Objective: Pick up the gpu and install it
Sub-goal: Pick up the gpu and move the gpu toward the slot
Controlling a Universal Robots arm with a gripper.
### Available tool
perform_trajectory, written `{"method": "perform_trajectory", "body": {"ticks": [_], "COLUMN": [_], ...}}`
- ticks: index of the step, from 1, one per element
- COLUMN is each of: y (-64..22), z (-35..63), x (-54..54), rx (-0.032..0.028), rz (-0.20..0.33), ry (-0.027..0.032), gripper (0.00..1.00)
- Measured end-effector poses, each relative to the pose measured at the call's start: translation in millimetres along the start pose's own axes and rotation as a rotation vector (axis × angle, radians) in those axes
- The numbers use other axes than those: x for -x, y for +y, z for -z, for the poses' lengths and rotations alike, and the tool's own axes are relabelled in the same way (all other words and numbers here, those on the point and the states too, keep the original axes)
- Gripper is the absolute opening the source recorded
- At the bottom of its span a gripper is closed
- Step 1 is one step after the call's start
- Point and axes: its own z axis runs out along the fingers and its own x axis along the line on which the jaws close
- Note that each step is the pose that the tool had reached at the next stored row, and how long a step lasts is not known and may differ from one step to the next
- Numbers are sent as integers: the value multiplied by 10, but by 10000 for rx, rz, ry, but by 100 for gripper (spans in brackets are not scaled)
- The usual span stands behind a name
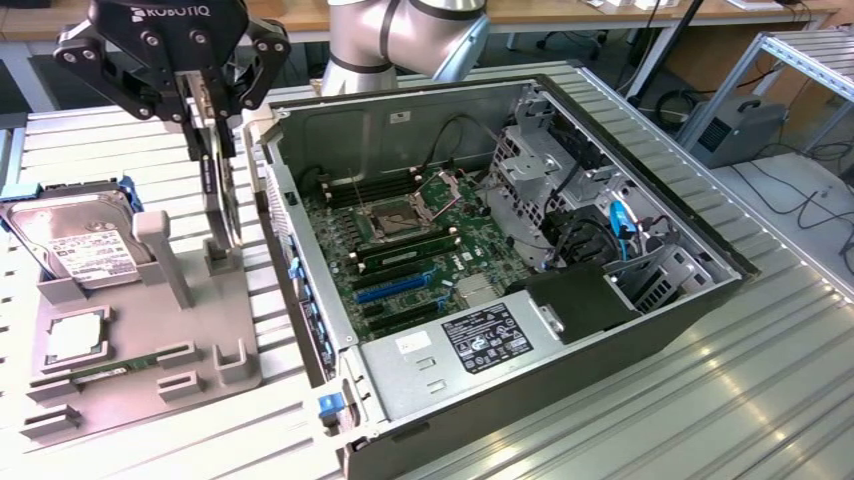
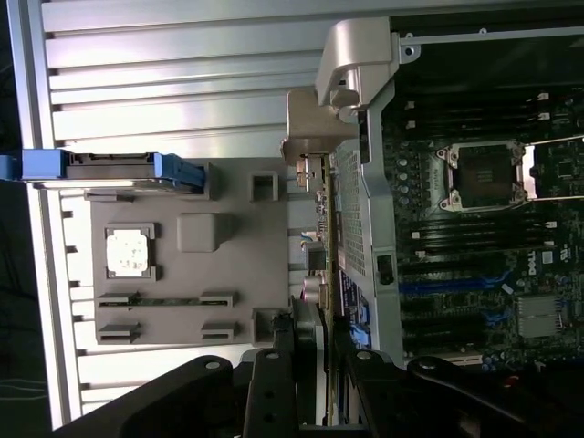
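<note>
The gpu (image 1: pixel 214 190) is a thin black card held on edge, upright, at the exterior view's left just outside the open computer case (image 1: pixel 561 380). My gripper (image 1: pixel 211 115) is shut on its upper edge, one finger on each face. The card's lower end hangs in the air at the right edge of the grey holder tray (image 1: pixel 200 320), clear of it. In the wrist view the gpu (image 2: pixel 321 228) runs edge-on away from my gripper (image 2: pixel 310 328), with its silvery bracket (image 2: pixel 315 132) at the far end, beside the case wall (image 2: pixel 370 210).
The tray also holds a hard drive with blue rails (image 1: pixel 74 245) (image 2: pixel 119 167), a square processor (image 1: pixel 74 335) (image 2: pixel 128 251) and a memory stick (image 1: pixel 114 368) (image 2: pixel 164 299). Inside the case lies the motherboard (image 1: pixel 414 250) with blue card slots (image 1: pixel 394 285) (image 2: pixel 447 285) and an open processor socket (image 2: pixel 484 173).
</note>
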Motion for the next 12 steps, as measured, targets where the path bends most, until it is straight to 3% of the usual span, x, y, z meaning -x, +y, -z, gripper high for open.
{"method": "perform_trajectory", "body": {"ticks": [12], "y": [4], "z": [-2], "x": [59], "rx": [-17], "rz": [1], "ry": [-2], "gripper": [27]}}
